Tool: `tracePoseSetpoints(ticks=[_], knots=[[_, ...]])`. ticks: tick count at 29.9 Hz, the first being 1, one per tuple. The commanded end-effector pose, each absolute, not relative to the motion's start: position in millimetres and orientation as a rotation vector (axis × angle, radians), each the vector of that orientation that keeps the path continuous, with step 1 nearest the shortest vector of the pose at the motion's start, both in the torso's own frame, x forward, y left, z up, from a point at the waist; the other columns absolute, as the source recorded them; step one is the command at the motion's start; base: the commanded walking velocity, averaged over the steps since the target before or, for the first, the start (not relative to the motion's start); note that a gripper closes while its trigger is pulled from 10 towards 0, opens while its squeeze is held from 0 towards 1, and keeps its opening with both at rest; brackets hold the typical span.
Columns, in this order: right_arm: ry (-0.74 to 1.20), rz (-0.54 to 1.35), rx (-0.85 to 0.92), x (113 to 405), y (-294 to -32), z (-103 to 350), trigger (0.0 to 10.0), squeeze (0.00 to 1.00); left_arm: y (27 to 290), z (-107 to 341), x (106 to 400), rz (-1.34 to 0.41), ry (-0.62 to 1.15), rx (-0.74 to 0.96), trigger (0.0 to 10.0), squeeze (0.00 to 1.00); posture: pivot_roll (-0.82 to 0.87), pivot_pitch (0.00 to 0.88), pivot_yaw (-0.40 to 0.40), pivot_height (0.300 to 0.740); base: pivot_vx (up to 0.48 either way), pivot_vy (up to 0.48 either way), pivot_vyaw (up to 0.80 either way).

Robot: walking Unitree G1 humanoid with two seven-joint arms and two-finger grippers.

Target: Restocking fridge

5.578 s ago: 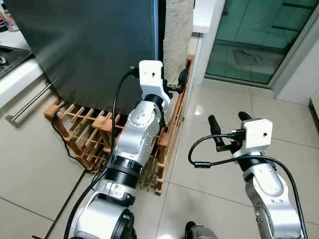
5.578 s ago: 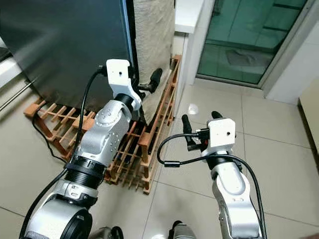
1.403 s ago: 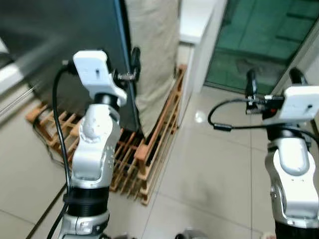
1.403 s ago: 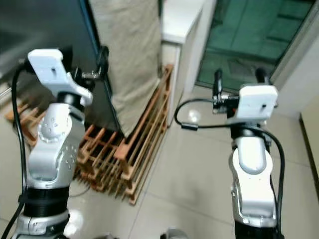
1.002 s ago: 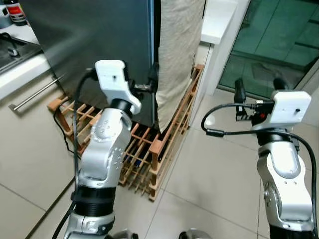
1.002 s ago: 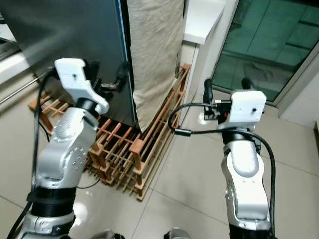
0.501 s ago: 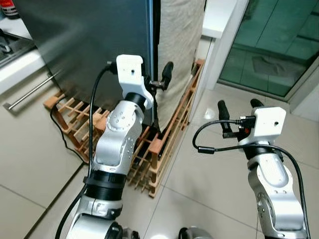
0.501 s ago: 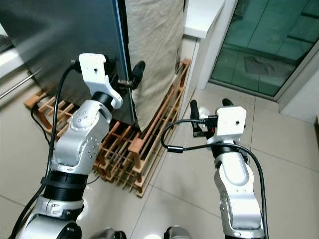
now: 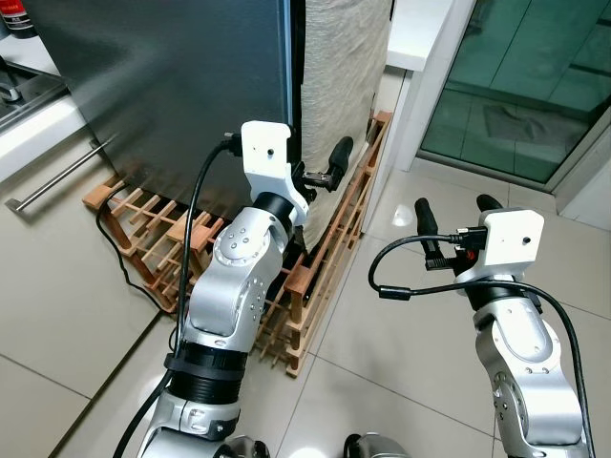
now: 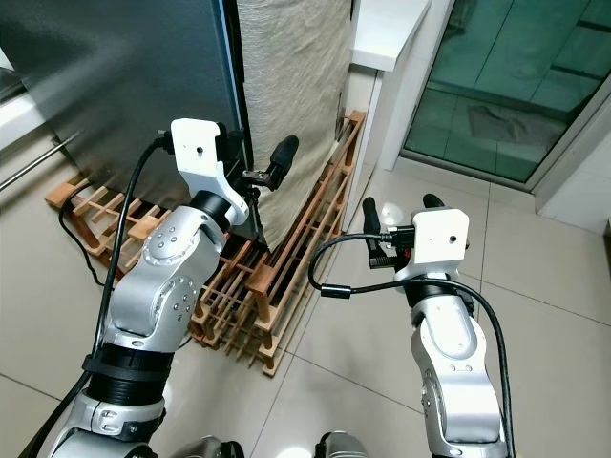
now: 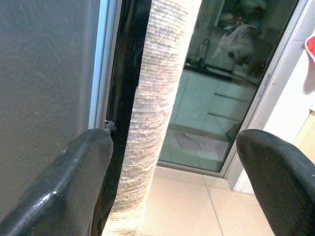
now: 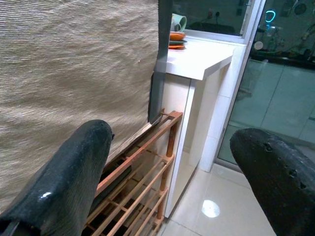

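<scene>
The fridge's dark grey door (image 9: 172,86) stands shut at the upper left, with a beige woven cloth (image 9: 344,67) hanging down the fridge's side. My left gripper (image 9: 317,170) is raised at the door's right edge, open. In the left wrist view its fingers (image 11: 74,182) straddle the dark gap (image 11: 125,98) between door and cloth, gripping nothing. My right gripper (image 9: 455,210) is held open over the tiled floor to the right, empty, facing the cloth and rack.
A low wooden rack (image 9: 315,277) lies on the floor under and beside the fridge, with a black cable (image 9: 129,277) by it. A white counter (image 9: 420,38) carries a cup (image 12: 178,22). A glass door (image 9: 516,86) is behind; a drawer handle (image 9: 57,176) is at left.
The head views swung and steadied. My left gripper stayed by the door's edge, now slightly higher and further right. My right gripper stayed at about the same height as a second ago.
</scene>
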State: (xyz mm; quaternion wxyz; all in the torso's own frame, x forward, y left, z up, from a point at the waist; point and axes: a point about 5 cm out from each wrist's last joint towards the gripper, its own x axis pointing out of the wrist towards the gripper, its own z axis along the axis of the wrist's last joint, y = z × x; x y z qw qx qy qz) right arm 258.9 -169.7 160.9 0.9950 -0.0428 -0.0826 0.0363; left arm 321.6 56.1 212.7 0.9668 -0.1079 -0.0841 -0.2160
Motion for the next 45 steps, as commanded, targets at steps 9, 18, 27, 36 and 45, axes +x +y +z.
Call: tracePoseSetpoints(ticks=[9,18,27,36,45], knots=[[-0.164,0.061,-0.102,258,-175,161,10.0,0.19,51,222,334,-0.369,-0.164,-0.245,10.0,0.0,-0.19,0.108,0.029,0.732,0.0,0.0,0.0],[-0.163,0.057,-0.102,257,-175,161,10.0,0.19,41,217,340,-0.394,-0.087,-0.35,10.0,0.0,-0.2,0.107,0.029,0.732,0.0,0.0,0.0],[-0.163,0.056,-0.101,257,-174,162,10.0,0.19,9,217,340,-0.572,-0.082,-0.327,10.0,0.0,-0.21,0.115,0.028,0.732,0.0,0.0,0.0],[-0.169,0.084,-0.054,253,-170,165,10.0,0.19,-26,231,331,-0.791,-0.138,-0.375,10.0,0.0,-0.24,0.128,0.035,0.732,0.0,0.0,0.0],[-0.167,0.07,-0.066,251,-172,165,10.0,0.19,-41,242,322,-0.926,-0.175,-0.5,10.0,0.0,-0.27,0.125,0.038,0.732,0.0,0.0,0.0]])
